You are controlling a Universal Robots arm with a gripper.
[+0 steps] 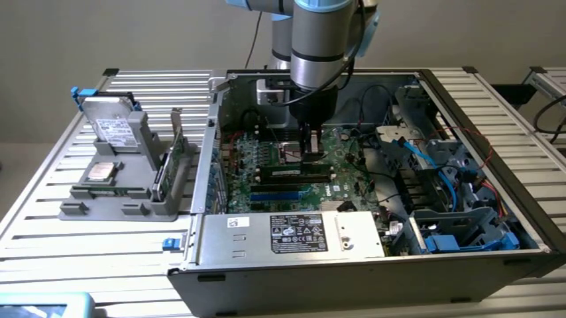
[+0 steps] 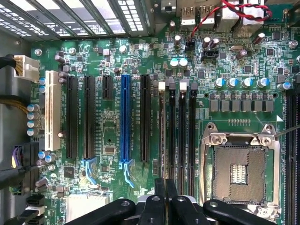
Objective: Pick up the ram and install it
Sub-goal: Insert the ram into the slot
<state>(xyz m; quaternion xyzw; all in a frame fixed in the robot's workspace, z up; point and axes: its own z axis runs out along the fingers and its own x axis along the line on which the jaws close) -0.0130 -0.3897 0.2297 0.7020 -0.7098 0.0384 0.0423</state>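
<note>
The ram (image 1: 296, 173), a thin dark-green stick with a pale label, stands on edge in a slot on the motherboard (image 1: 345, 149) inside the open computer case. My gripper (image 1: 311, 156) hangs straight down over the stick's middle, close above its top edge; I cannot tell whether it touches. In the wrist view the two black fingers of my gripper (image 2: 165, 194) are pressed together, shut, above the row of long black memory slots (image 2: 178, 131). Nothing shows between the fingers.
A CPU socket (image 2: 239, 164) lies beside the memory slots, a blue expansion slot (image 2: 125, 122) on their other side. At the exterior view's left, a grey holder (image 1: 106, 199) carries a hard drive (image 1: 115, 129) and a green bracketed card (image 1: 172, 159). Cables and drive cages (image 1: 442, 185) crowd the case's right.
</note>
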